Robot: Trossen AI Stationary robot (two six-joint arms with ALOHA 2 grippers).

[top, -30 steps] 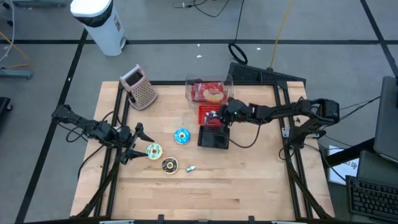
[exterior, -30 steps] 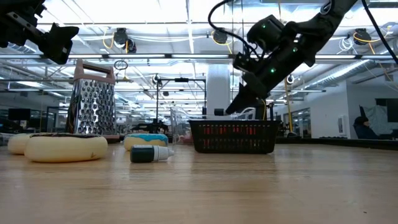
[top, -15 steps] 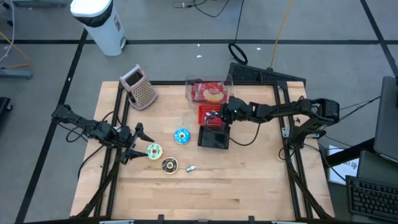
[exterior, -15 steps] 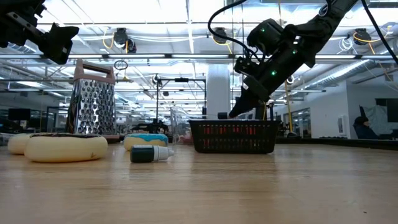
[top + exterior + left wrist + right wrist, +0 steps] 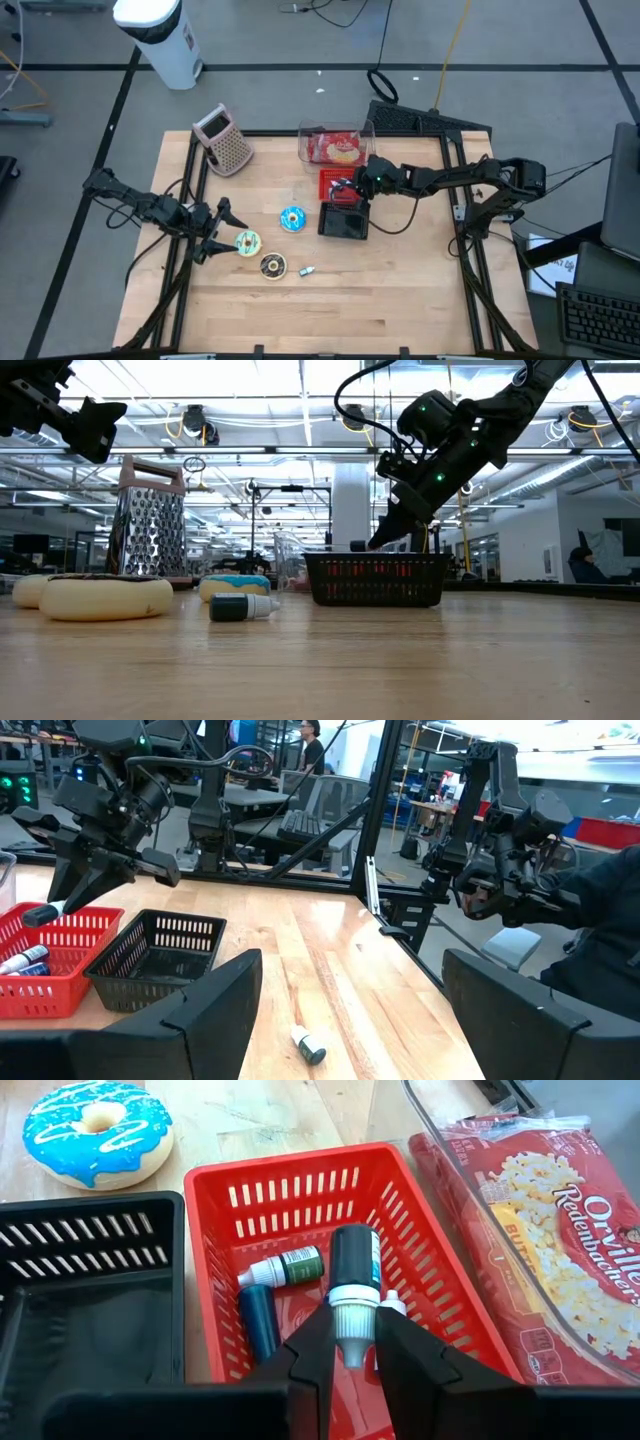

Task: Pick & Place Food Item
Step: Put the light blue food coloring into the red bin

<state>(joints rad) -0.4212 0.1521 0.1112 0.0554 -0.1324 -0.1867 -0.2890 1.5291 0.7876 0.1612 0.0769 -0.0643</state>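
Observation:
My right gripper (image 5: pixel 346 188) hovers over the red basket (image 5: pixel 334 180), shut on a small dark bottle with a white cap (image 5: pixel 354 1265). The red basket (image 5: pixel 420 1275) holds a green bottle (image 5: pixel 296 1265) and a blue bottle (image 5: pixel 259 1318) lying on its floor. A black basket (image 5: pixel 343 222) stands next to it. A blue-iced donut (image 5: pixel 292 218), a green-and-yellow donut (image 5: pixel 246 241) and a chocolate donut (image 5: pixel 272 265) lie flat on the table. My left gripper (image 5: pixel 215 232) stands open at the left edge, beside the green-and-yellow donut, touching nothing. My right gripper pinches the bottle's white cap end (image 5: pixel 352 1318) between its two fingers, which slant down from the table's right side. The bottle lies along the fingers with its dark body pointing away from them. It is lifted clear above the red basket's floor.
A clear container (image 5: pixel 336 146) with a popcorn bag (image 5: pixel 540 1220) stands behind the red basket. A metal grater (image 5: pixel 226 140) stands at the far left. A loose small bottle (image 5: pixel 306 270) lies by the chocolate donut. The table's near half is bare wood.

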